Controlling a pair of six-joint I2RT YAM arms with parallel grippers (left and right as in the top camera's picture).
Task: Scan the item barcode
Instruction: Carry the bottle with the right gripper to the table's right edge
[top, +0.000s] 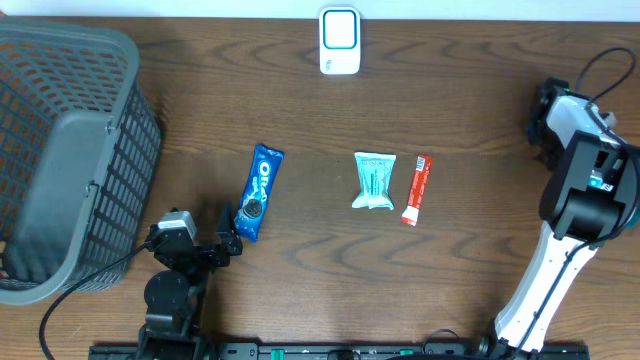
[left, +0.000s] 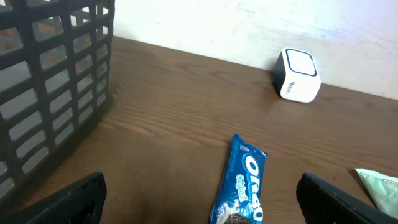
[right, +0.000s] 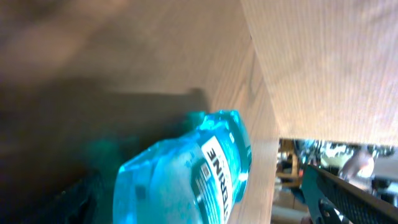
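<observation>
R wrist view: a blue mouthwash bottle (right: 180, 168) lies on the wood table (right: 323, 68) close to its edge, between the fingers of my right gripper (right: 199, 186). The jaws are spread wide and hold nothing, w/ a clear gap on one side. In the overhead view the bottle is hidden under my arm.

It looks like a stiff plastic shell w/ liquid inside, so prob. hefty for its size, and smooth enough to slip. My pick is a grip across the body at mid-height, pads off the printed label. The label faces the cam. The long axis seems to slant from frame top to bottom left. The cap is out of shot, so I can't tell which end leads.

The scanner (top: 339, 40) sits at the table's far edge, well apart.

My left gripper (left: 199, 183) is also wide open and empty, near the Oreo pack (left: 242, 186).
</observation>
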